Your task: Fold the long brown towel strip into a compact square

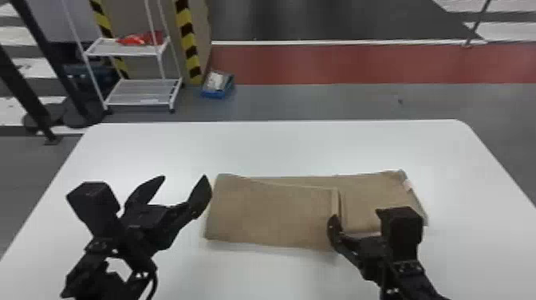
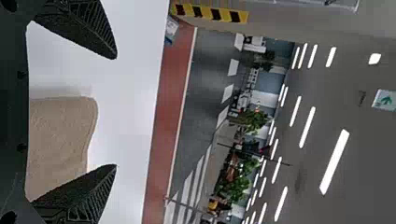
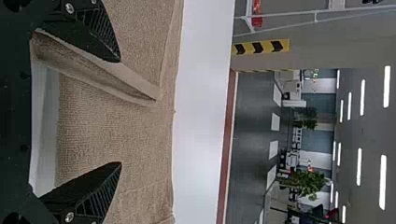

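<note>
Looks like one fold's in on the towel (image 1: pixel 271 211), right end left to tuck, with left gripper (image 1: pixel 184 176) and right gripper (image 3: pixel 119 112) both spread wide, empty.

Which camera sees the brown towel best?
The head view, because it shows nearly all of the towel, folded partway over. The left wrist view catches its left end; the right wrist view shows the top layer's edge up close.

From the head I look forward and down at the table (image 1: pixel 279 147); my sideways wrist views face roomward, closer, all sharing the brown towel (image 1: pixel 271 211).
</note>
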You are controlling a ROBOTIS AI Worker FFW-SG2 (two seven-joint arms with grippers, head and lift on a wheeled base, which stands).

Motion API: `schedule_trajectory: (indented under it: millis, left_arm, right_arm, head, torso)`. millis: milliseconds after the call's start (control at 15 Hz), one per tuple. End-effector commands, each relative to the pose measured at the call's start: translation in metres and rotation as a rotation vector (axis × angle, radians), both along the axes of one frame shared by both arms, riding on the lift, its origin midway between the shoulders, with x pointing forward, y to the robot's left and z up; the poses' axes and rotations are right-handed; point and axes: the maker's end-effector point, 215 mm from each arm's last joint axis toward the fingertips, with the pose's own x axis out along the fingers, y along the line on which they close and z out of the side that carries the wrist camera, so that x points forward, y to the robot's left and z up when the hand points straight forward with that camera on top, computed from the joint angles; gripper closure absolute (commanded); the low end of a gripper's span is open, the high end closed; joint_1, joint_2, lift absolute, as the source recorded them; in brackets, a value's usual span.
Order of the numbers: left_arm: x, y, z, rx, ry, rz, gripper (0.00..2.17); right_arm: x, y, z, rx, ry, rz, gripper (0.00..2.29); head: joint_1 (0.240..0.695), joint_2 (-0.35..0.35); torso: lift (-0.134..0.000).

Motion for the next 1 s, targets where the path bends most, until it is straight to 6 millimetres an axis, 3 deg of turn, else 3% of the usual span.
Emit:
schedule_trajectory:
  millis: [0, 400, 933]
  left_arm:
    - [-0.001, 0.028, -0.017, -0.027, 0.008, 0.042, 0.04]
    - [-0.008, 0.031, -0.039, -0.093, 0.033, 0.019, 0.04]
    - [-0.016, 0.045, -0.049, -0.126, 0.048, 0.031, 0.05]
  right_arm:
    - [0.006, 0.009, -0.005, -0.001, 0.006, 0.017, 0.1]
    - [0.013, 0.017, -0.025, -0.01, 0.037, 0.036, 0.13]
    - [0.013, 0.039, -0.015, -0.009, 0.002, 0.085, 0.48]
  head:
    - [0.695, 0.075]
    - [0.695, 0.133]
    - [0.695, 0.167]
  torso:
    - [-0.122]
    - [-0.122]
    - [-0.122]
